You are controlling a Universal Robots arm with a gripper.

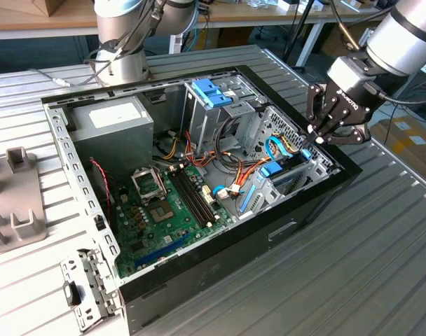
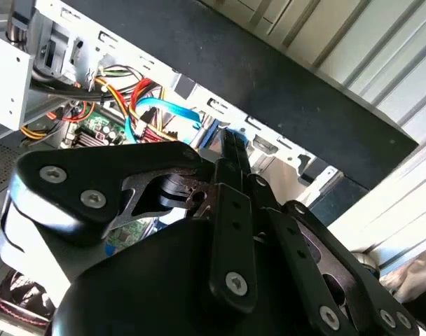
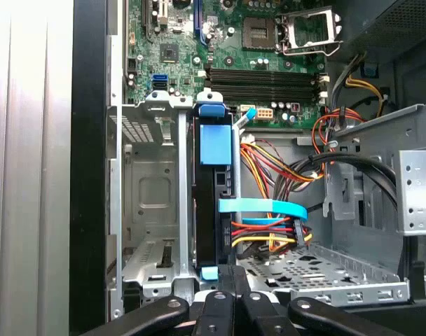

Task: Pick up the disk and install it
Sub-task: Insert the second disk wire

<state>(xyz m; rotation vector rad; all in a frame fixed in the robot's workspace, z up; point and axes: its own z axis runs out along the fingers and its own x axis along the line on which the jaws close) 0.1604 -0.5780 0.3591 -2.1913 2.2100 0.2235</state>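
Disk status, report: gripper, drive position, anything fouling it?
Gripper shut, fingertips at the drive's near end. Blue-railed dark hard drive standing on edge in the metal bay. Flat blue cable and orange-yellow wires plugged alongside.

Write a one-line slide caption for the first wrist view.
The gripper, fingers closed together, sits at the edge of the disk, which stands on edge in the metal drive cage beside the motherboard.

An open computer case point(image 1: 199, 266) lies on a ribbed metal table point(image 1: 353, 280), motherboard point(image 1: 167, 210) exposed.
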